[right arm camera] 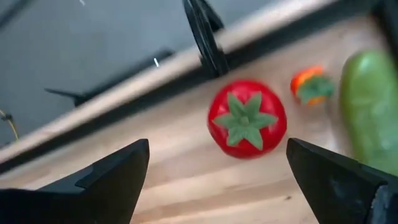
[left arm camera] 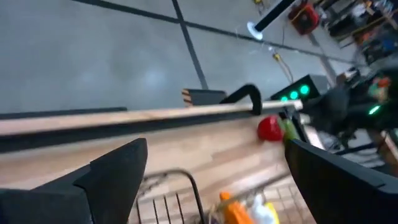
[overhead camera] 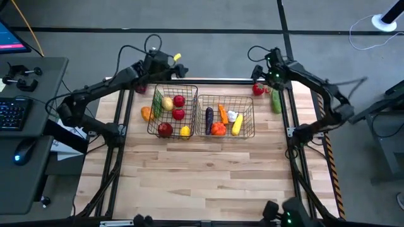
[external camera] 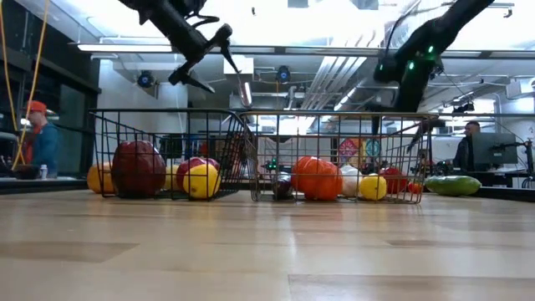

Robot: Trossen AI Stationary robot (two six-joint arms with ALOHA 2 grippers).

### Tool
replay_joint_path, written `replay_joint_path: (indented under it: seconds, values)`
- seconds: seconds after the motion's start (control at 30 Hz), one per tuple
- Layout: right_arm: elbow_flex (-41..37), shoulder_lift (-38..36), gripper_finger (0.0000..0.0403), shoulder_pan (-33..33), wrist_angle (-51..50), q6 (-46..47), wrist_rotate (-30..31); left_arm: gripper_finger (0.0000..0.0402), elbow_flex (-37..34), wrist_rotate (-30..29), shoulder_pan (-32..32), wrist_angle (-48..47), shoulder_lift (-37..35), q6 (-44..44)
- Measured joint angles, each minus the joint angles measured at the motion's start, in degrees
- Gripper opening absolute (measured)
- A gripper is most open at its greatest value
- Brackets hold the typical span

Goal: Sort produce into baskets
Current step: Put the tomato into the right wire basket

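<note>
Two wire baskets sit side by side on the far half of the tabletop [overhead camera: 202,170], their near walls in line. The left basket [overhead camera: 172,111] is narrower and squarer; in it lie a pale potato [overhead camera: 167,103], a dark red apple [overhead camera: 165,129], two smaller red fruits and a yellow lemon [overhead camera: 185,131]. An orange fruit [overhead camera: 146,113] lies on the wood just outside its left wall. The right basket [overhead camera: 226,116] is wider. Its purple eggplant [overhead camera: 209,120] lies with its long axis running near to far, the carrot [overhead camera: 222,113] beside it points much the same way, and the yellow corn [overhead camera: 237,123] leans slightly off that line; an orange pumpkin [overhead camera: 218,129] and a white piece sit between them.

Right of this basket, a green cucumber [overhead camera: 276,101] lies with its long axis near to far, and a red tomato [overhead camera: 258,89] sits by its far end.

The high view gives the layout; the low view shows the see-through grid walls and the cucumber [external camera: 452,185] lying flat, apart from the baskets. The right wrist view best shows the tomato's [right arm camera: 247,119] glossy round skin, its green star calyx facing up, and a small orange piece with a green top [right arm camera: 313,86] between tomato and cucumber.

The left gripper [overhead camera: 163,60] hangs above the far edge behind the left basket, fingers spread, nothing between them. The right gripper [overhead camera: 264,74] hangs over the tomato, fingers [right arm camera: 106,177] spread wide and empty.
</note>
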Motion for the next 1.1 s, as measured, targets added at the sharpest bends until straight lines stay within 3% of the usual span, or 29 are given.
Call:
replay_joint_path:
  seconds: [0.1,0.23,0.47,0.67,0.97,1.1]
  values:
    - [0.0,3.9,0.0371,-0.5,0.0,1.0,-2.8,0.0369,0.0,2.6,3.7,2.2,0.2,0.9]
    - [0.0,6.3,0.0371,-0.2,-0.5,1.5,-2.3,0.0369,0.0,5.4,8.0,3.2,-0.3,3.6]
    - [0.0,6.3,0.0371,-0.2,-1.6,5.1,7.1,0.0369,0.0,9.6,14.1,3.4,-0.6,13.0]
    - [0.0,6.3,0.0371,-0.2,-3.2,12.0,10.6,0.0369,0.0,12.8,18.0,3.8,-0.6,18.3]
    - [0.1,7.0,0.0371,-0.2,-1.7,15.2,9.3,0.0369,0.0,17.1,21.0,6.4,-0.6,20.2]
    - [0.1,8.9,0.0371,-0.2,1.0,13.6,5.4,0.0369,0.0,17.3,21.2,6.4,-0.6,20.5]
